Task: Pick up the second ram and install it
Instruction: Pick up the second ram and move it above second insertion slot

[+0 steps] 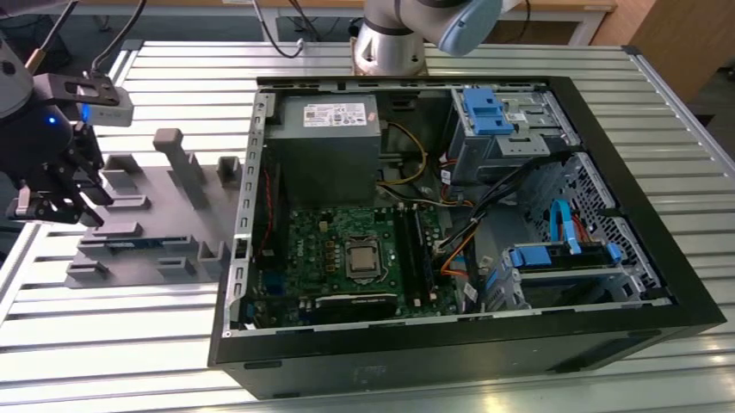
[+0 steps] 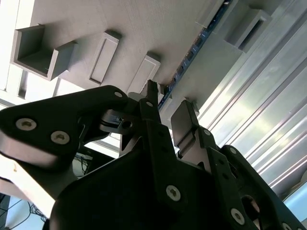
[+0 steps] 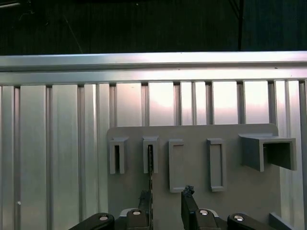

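The second ram (image 1: 129, 243) is a thin blue stick standing on edge in a slot of the grey holder plate (image 1: 150, 185), at the exterior view's left. In the second wrist view the ram (image 2: 192, 53) runs as a blue strip toward the fingers. In the first wrist view the ram (image 3: 150, 165) is edge-on, a dark line in line with one fingertip (image 3: 145, 197). My gripper (image 1: 55, 209) (image 2: 169, 103) (image 3: 167, 197) hangs over the plate's end, open, holding nothing. The ram's near end is hidden behind the finger, so contact cannot be told.
An open black computer case (image 1: 643, 258) lies at the exterior view's right, holding the green motherboard (image 1: 316, 249), a grey power supply (image 1: 327, 138) and blue drive latches (image 1: 488, 107). Upright grey posts (image 1: 172, 151) stand on the holder plate. All rests on a ribbed aluminium table (image 1: 115, 344).
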Available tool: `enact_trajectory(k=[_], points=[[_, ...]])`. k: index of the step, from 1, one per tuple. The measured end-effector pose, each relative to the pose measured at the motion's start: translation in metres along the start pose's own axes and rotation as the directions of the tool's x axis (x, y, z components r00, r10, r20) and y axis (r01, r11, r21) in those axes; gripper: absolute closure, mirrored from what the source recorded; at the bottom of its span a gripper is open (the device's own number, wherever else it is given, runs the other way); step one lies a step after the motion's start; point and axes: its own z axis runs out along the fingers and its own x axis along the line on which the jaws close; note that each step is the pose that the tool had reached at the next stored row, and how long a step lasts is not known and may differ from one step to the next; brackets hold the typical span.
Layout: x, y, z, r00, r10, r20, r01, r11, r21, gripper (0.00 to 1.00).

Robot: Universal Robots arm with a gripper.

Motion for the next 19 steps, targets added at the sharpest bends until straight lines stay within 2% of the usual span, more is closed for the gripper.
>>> enact_trajectory(k=[7,19], points=[[0.0002,-0.0001,0.0058,1.0000,0.000,-0.0002,0.000,1.0000,0.0000,0.61],[0.0025,-0.0002,0.0068,1.0000,0.000,-0.0018,0.000,1.0000,0.0001,0.61]])
